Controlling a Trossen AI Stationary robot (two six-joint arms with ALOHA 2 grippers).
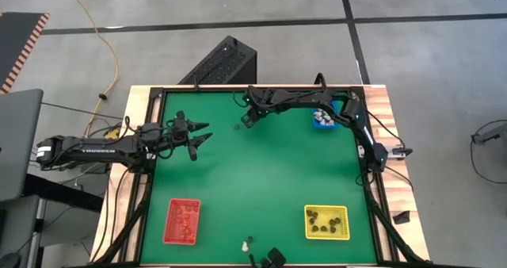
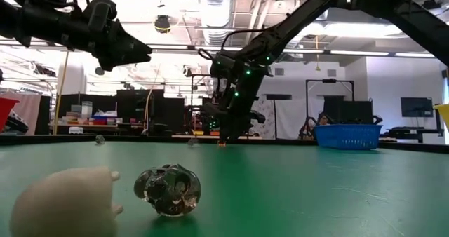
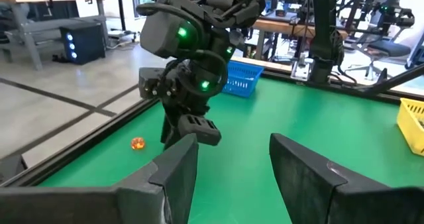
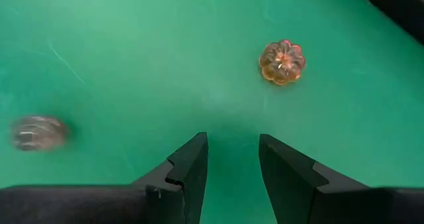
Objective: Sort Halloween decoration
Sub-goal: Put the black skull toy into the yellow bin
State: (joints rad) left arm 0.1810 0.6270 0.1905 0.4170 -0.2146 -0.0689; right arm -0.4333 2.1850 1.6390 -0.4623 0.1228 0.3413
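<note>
One orange pumpkin trinket (image 4: 281, 61), two grippers (image 4: 232, 161) apart

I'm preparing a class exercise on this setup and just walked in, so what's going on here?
A two-armed robot is sorting small Halloween trinkets into coloured trays. The right gripper, jaws open and empty, hangs low over the green table near its far edge, close to an orange pumpkin trinket. The left gripper waits open above the table's left side. The red tray, yellow tray and blue tray already hold pieces, and two trinkets lie loose at the near edge.
</note>
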